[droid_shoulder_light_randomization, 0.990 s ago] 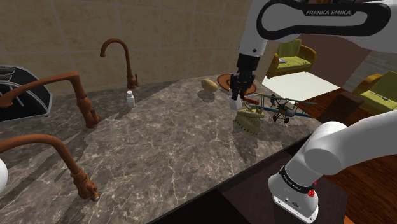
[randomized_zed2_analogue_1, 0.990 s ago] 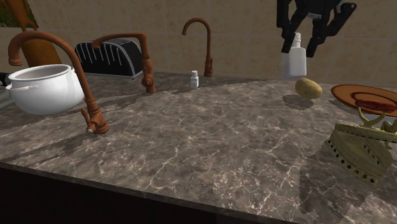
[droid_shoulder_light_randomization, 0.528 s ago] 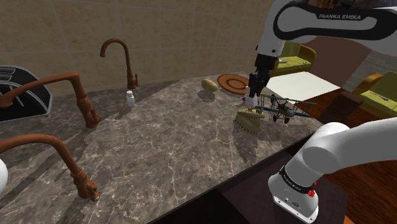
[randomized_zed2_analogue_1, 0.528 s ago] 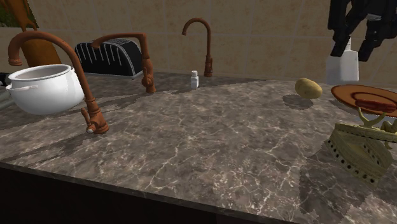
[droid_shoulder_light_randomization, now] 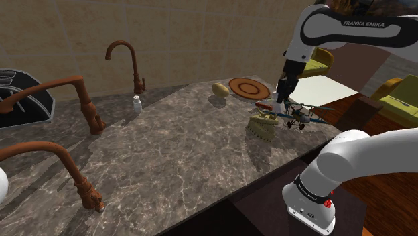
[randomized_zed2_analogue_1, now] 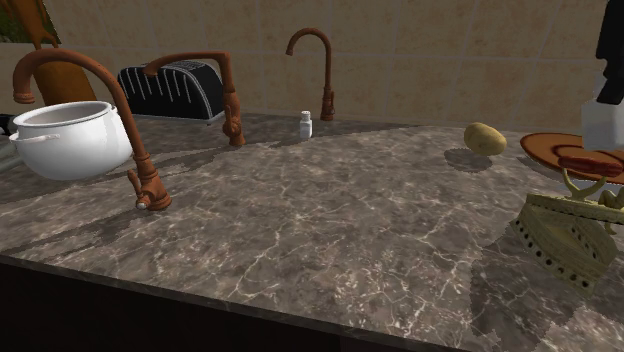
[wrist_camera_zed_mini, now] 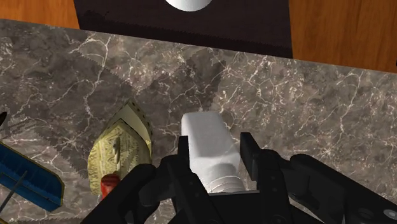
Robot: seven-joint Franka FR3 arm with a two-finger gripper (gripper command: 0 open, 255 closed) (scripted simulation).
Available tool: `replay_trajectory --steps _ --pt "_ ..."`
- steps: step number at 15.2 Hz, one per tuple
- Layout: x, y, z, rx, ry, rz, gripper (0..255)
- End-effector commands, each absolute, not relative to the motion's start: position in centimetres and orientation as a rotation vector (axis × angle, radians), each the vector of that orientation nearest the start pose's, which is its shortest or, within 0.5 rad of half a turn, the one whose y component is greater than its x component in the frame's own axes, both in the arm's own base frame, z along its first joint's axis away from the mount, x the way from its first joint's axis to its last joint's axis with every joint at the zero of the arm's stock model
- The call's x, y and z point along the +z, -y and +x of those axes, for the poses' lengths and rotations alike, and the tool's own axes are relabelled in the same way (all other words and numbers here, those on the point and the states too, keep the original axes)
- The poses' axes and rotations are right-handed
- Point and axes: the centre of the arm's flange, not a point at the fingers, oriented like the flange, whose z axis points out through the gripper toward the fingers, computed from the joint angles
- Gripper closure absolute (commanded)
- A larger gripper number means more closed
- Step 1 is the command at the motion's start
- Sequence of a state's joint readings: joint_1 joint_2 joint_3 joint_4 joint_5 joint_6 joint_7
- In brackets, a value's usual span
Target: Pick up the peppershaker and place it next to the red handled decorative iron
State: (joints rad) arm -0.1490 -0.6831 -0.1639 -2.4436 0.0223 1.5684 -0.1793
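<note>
1. While the black gripper (wrist_camera_zed_mini: 215, 145) hangs above the marbled counter (wrist_camera_zed_mini: 305, 108), its 2 fingers clasp a white peppershaker (wrist_camera_zed_mini: 205, 143) between them.
2. The peppershaker is held off the counter, cap toward the hand, with the olive iron (wrist_camera_zed_mini: 119, 147) and its red handle (wrist_camera_zed_mini: 108, 184) lying just beside it below.
3. In the shoulder view, the gripper (droid_shoulder_light_randomization: 286, 92) hangs near the iron (droid_shoulder_light_randomization: 262, 125), a model biplane (droid_shoulder_light_randomization: 301, 115) and a round brown plate (droid_shoulder_light_randomization: 249, 87).
4. 1 potato (droid_shoulder_light_randomization: 219, 88) lies beside that plate.
</note>
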Motion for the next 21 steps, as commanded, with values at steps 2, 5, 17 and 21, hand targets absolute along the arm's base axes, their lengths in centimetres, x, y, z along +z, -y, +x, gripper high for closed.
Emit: replay_trajectory --steps 2,5,17,21 --pt "49.9 10.6 30.7 0.246 -0.131 -2.962 255" --pt "48.3 10.6 30.7 0.246 -0.131 -2.962 255" --pt "42.0 10.6 30.7 0.246 -0.131 -2.962 255" --pt "39.8 10.6 30.7 0.246 -0.131 -2.962 255"
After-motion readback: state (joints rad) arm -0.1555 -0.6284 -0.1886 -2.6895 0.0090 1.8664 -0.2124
